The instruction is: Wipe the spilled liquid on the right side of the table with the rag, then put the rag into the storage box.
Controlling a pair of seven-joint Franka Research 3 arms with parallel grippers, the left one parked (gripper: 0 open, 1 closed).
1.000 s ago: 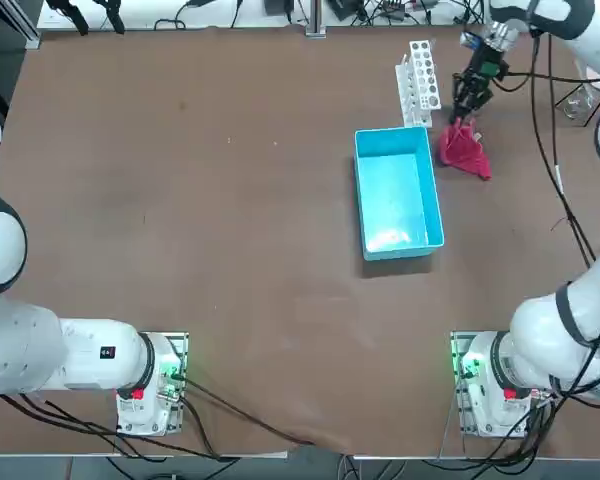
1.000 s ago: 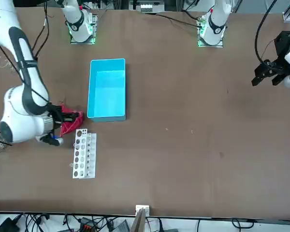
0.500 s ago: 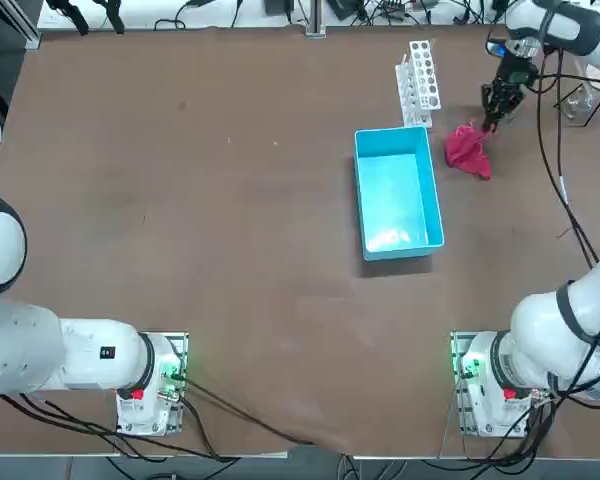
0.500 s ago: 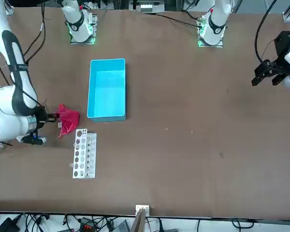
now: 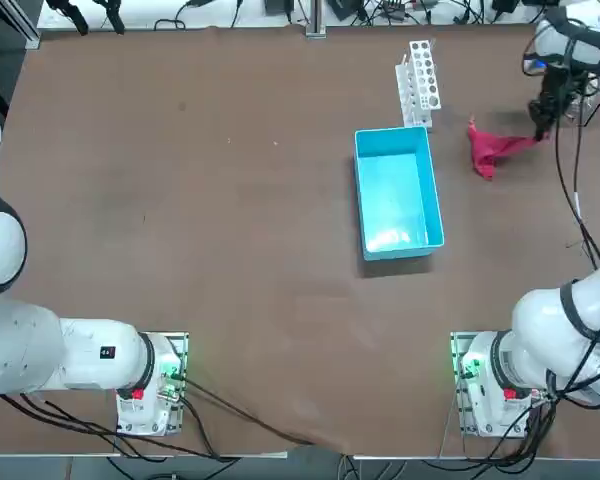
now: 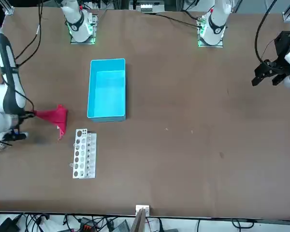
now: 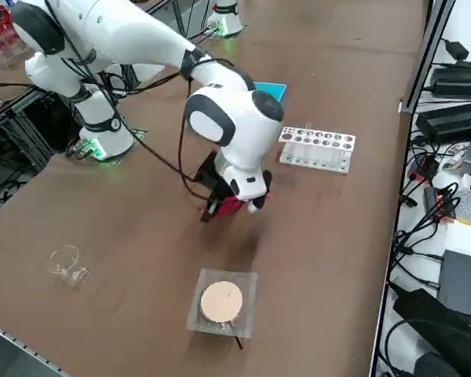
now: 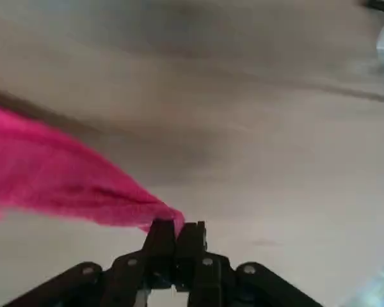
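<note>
Blue storage box (image 5: 399, 193): stood left of the fingers, well apart. White test-tube rack (image 5: 418, 84): left of them, beyond the box. Red-pink rag (image 5: 496, 148): trailed leftward from the fingertips (a small white tag (image 6: 58, 127) on it, no legible writing). Right gripper (image 8: 178, 225): fingers closed, pinching the rag's corner over the brown table (image 5: 270, 290).

The right arm (image 7: 243, 129) arched out over the tabletop (image 5: 230, 250), its wrist bent downward. The right gripper (image 5: 542, 133) hung low over the table, its two fingers (image 8: 159, 238) pinched together.
</note>
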